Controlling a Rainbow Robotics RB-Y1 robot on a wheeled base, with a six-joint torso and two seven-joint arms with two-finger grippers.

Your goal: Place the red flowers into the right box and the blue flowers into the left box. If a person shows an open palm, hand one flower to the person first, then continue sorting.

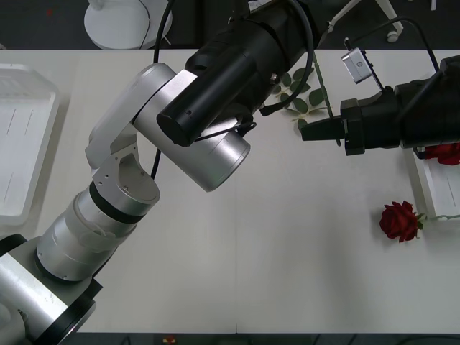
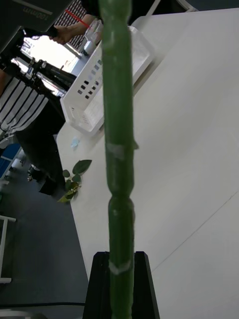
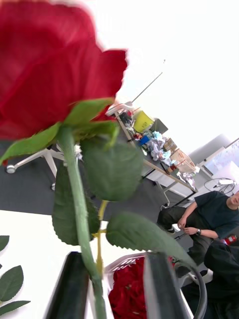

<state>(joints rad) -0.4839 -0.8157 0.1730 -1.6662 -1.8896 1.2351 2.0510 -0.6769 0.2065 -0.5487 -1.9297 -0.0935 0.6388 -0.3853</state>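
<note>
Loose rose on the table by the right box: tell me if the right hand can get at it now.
Probably not yet: the right hand is shut on another flower's stem. The loose rose itself lies uncovered on bare table.

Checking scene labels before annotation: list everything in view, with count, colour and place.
held red rose: one, red bloom, green stem, off the table
loose red rose: one, red, on the table near the right box
boxed red flowers: count unclear, red, in the right box
right box: one, white, table's right edge
left box: one, white, table's left edge
leaves: several, green, far side
table: one, white
left gripper: black, at the held rose's stem
right gripper: black, shut on that stem
</note>
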